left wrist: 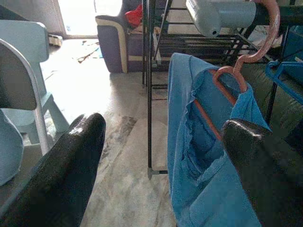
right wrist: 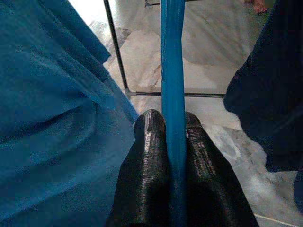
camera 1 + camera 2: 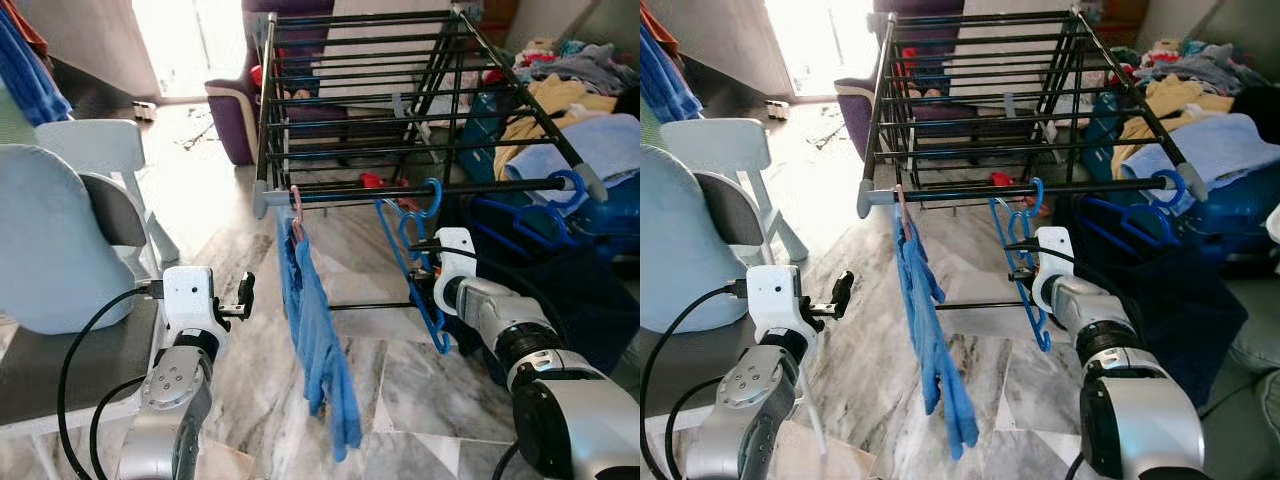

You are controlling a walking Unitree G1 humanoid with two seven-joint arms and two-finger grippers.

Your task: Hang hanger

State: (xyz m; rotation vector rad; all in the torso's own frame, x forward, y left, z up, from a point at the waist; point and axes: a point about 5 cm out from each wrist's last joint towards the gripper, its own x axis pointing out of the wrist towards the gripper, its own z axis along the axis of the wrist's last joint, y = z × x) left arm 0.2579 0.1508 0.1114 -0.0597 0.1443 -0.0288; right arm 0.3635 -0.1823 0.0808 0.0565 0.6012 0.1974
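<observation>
Your drying rack stands ahead; the blue hanger already hooks its front rail beside the blue garment. Your right gripper pinches its bar, steadying it. Your left gripper waits spread.

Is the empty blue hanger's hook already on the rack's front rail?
On. The blue hanger's hook curls over the front rail; the right hand is shut on its lower bar.

Garment hangs left of hanger (same rail).
</observation>
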